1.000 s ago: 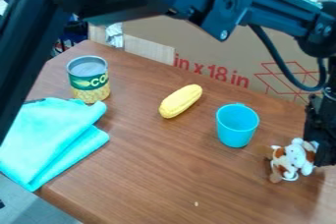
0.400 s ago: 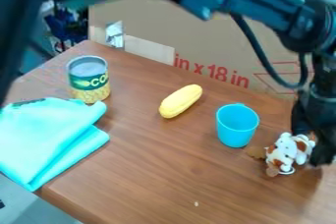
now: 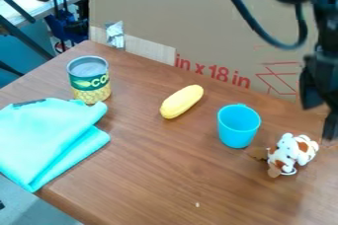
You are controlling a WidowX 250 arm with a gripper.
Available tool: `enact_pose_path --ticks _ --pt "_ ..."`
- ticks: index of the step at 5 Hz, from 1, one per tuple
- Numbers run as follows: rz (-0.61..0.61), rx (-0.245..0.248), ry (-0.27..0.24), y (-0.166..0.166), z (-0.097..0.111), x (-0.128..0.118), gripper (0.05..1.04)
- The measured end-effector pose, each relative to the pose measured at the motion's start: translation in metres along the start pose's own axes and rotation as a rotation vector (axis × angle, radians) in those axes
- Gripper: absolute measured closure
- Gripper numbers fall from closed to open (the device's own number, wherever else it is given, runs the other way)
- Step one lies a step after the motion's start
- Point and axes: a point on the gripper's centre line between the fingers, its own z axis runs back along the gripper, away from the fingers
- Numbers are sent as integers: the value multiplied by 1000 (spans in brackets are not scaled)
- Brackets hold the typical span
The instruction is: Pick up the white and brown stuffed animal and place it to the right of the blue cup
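The black gripper (image 3: 318, 116) hangs at the right edge, above and slightly right of a small white and brown plush toy (image 3: 300, 152). It is open, its two fingers apart, with nothing seen between them. The toy lies on the wooden table (image 3: 191, 174), apart from the gripper. Left of the toy stands a light blue cup (image 3: 238, 126), upright. Farther left lies a yellow toy corn cob (image 3: 182, 101), set diagonally.
An upright corn can (image 3: 89, 80) stands at the back left. A folded turquoise cloth (image 3: 49, 137) covers the table's left part and hangs over the edge. Behind the table stands a large cardboard box (image 3: 198, 31) with red print.
First the gripper shifted left around the toy, and the toy moved slightly left and turned. Since then the gripper has risen clear of it, and the arm has lifted out of the upper left.
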Motion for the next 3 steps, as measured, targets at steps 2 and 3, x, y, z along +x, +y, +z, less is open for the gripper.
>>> enact_pose_path --ticks 2,3 --pt "205 -182 370 -58 10 -54 78" --pt "260 -146 448 -98 26 -85 78"
